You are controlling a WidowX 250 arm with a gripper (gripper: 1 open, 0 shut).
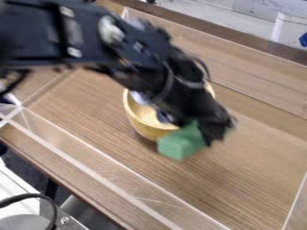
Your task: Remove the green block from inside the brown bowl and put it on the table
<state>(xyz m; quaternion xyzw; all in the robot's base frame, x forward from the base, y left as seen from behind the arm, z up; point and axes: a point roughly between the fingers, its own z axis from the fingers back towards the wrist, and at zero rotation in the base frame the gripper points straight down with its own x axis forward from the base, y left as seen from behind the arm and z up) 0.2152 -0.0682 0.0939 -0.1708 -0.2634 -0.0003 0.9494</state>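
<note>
1. Camera view, step in hand: the green block (182, 144) is already out of the brown bowl (153, 127). It sits low over the table (258, 180), just beside the bowl's near rim, on the side toward the viewer. Judged from this, the step is the set-down; removal from the bowl looks complete.

2. Camera view, contact with the surface: the picture is motion-blurred. Whether the block rests on the table or hangs slightly above it cannot be told.

3. Camera view, the hand: the gripper (204, 132) reaches down over the bowl's right edge, and its dark fingers meet the block's upper right side. The jaws stand partly apart, about a block's width. They appear to be clamped on the block, though the blur hides the exact finger contact.

4. Camera view, next move: the block must be confirmed flat on the table, clear of the bowl wall. The jaws then need to spread, and the arm should lift straight off so that the block is not dragged back against the bowl.
</note>
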